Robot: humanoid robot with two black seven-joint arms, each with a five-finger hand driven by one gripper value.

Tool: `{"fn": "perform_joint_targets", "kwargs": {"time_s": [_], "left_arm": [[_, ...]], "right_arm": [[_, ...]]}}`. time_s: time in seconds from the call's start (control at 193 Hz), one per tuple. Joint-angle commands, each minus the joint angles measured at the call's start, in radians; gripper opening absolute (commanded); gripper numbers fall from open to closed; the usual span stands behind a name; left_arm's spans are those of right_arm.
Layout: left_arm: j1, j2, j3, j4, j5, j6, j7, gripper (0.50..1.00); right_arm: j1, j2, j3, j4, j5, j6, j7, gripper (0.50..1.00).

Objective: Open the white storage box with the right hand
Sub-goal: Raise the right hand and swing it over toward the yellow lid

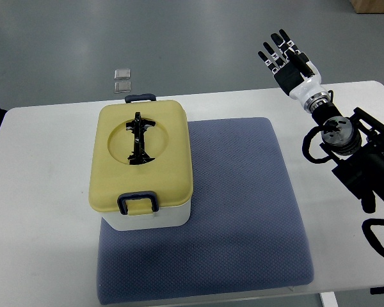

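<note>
Nothing done yet: storage box [141, 167] lid [141, 155] on, latches [137, 202] look shut, I think. My right hand [288, 59] spread, empty, well apart.

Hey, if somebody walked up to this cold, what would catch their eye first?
Probably the storage box with its yellow lid shut, a black handle folded flat on top, sitting on the left part of the blue-grey mat. Next, the right hand at upper right, fingers spread, holding nothing, well clear of the box beyond the white table edge.
</note>
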Motion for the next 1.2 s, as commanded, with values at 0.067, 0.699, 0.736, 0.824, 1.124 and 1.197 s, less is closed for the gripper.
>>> {"fn": "perform_joint_targets", "kwargs": {"time_s": [0.067, 0.699, 0.736, 0.824, 1.124, 1.197], "left_arm": [[0.000, 0.000, 0.000, -0.001, -0.002, 0.000, 0.000, 1.000], [-0.002, 0.000, 0.002, -0.026, 0.000, -0.002, -0.001, 1.000], [-0.002, 0.000, 0.003, -0.026, 0.000, -0.002, -0.001, 1.000], [-0.002, 0.000, 0.003, -0.032, 0.000, -0.006, -0.001, 1.000], [-0.002, 0.000, 0.003, -0.038, 0.000, -0.011, -0.001, 1.000], [-0.003, 0.000, 0.002, -0.036, 0.000, -0.012, -0.001, 1.000]], "right_arm": [[-0.004, 0.000, 0.000, 0.000, 0.001, 0.001, 0.003, 0.940], [0.307, -0.144, -0.321, 0.077, -0.308, 0.002, -0.013, 0.940], [0.365, -0.156, -0.405, 0.089, -0.381, 0.002, -0.011, 0.940], [0.488, -0.155, -0.577, 0.109, -0.534, -0.016, -0.007, 0.940], [0.752, -0.153, -0.948, 0.270, -1.077, -0.029, 0.033, 0.940], [0.787, -0.166, -1.019, 0.353, -1.176, -0.029, 0.061, 0.940]]}}
